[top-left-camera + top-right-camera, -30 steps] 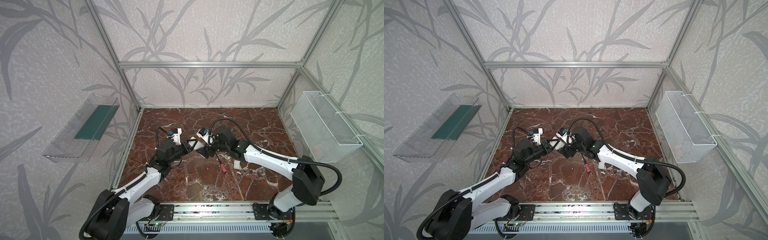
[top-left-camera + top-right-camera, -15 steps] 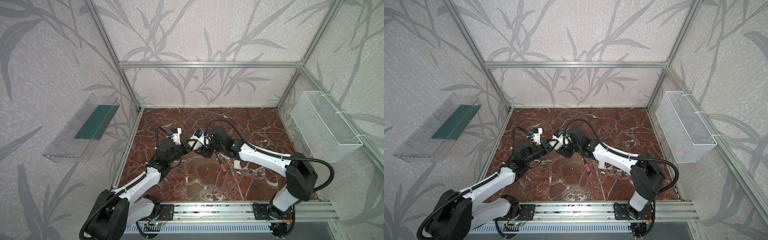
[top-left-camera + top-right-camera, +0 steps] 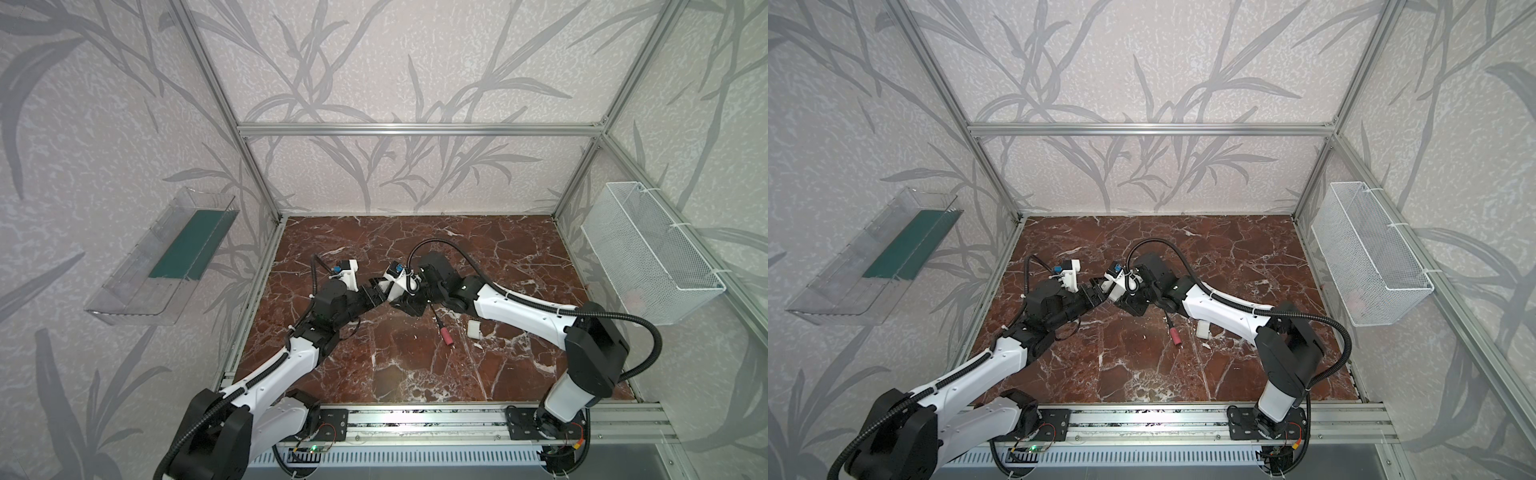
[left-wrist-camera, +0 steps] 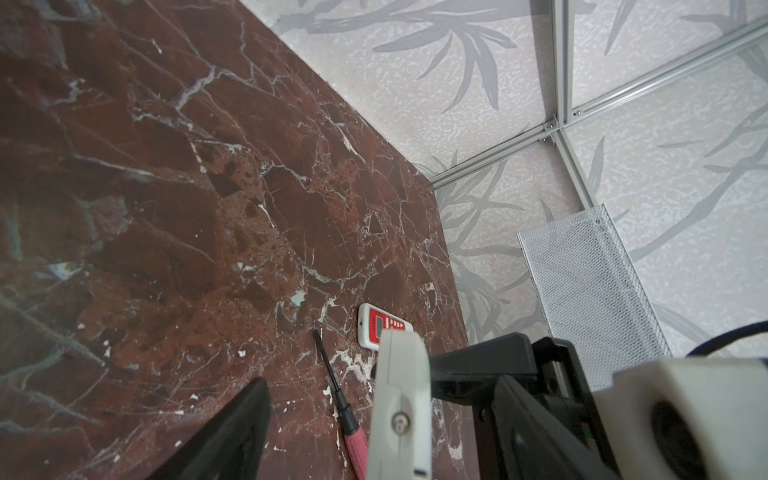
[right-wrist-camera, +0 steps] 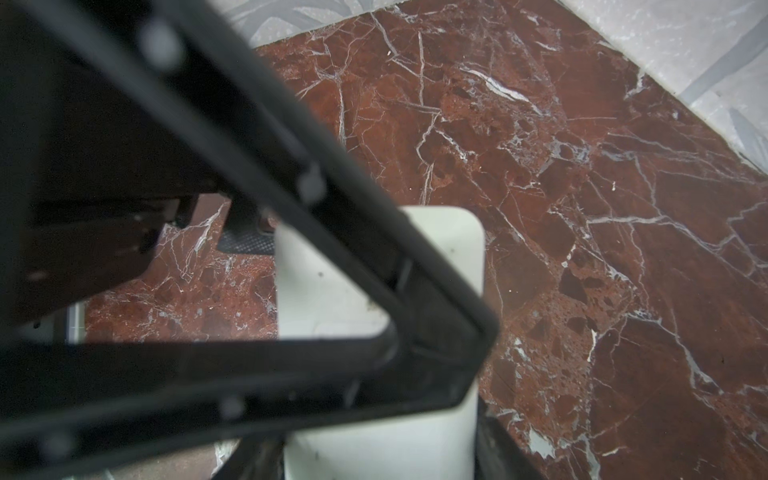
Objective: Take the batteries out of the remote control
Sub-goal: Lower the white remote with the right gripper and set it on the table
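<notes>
White plastic, the remote control (image 3: 392,291) is pinched in my right gripper (image 3: 401,300) over the marble surface (image 3: 415,365) in both top views. My left gripper (image 3: 375,290) sits nose to nose with it, and a pink-handled screwdriver (image 3: 443,328) and a white cover (image 3: 473,329) lie nearby.

Left wrist view: my left jaws stand wide, one finger (image 4: 232,432) well clear of the remote's edge. A second, red-faced remote (image 4: 380,330) lies flat beyond.

Right wrist view: the remote sits clamped behind my finger frame.

No batteries show anywhere; I judge they are inside the held remote. I should hold the right grip firm, present the battery bay to the left jaws, and close narrowly on one cell, not the casing
</notes>
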`<state>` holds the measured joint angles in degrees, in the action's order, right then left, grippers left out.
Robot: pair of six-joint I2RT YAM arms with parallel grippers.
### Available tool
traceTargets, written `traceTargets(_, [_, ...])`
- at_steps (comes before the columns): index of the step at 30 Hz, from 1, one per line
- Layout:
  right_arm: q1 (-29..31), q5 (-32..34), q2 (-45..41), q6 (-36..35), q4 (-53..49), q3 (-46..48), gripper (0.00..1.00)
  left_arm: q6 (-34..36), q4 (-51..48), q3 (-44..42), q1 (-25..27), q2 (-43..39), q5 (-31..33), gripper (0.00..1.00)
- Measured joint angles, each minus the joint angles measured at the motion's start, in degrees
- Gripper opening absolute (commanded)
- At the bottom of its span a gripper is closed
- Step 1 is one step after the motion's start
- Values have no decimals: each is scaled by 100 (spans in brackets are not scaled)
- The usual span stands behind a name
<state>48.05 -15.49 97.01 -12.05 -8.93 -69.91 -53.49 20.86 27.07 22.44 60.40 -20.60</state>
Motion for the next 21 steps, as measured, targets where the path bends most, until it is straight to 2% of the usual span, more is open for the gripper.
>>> traceTargets(3, [0,-4,184,-238,-131,-63,37,4,-387,9,-98,-275,197,97])
traceTargets(10, [-4,33,822,-942,-629,-470,44,120,-1585,92,-420,-1032,809,97])
traceTargets(15, [-2,-7,1241,-1561,-1169,-695,49,168,-1974,125,-492,-1447,1043,97])
traceTargets(21, [2,-70,1663,-2041,-1731,-1169,52,188,-2162,125,-505,-1499,1134,97])
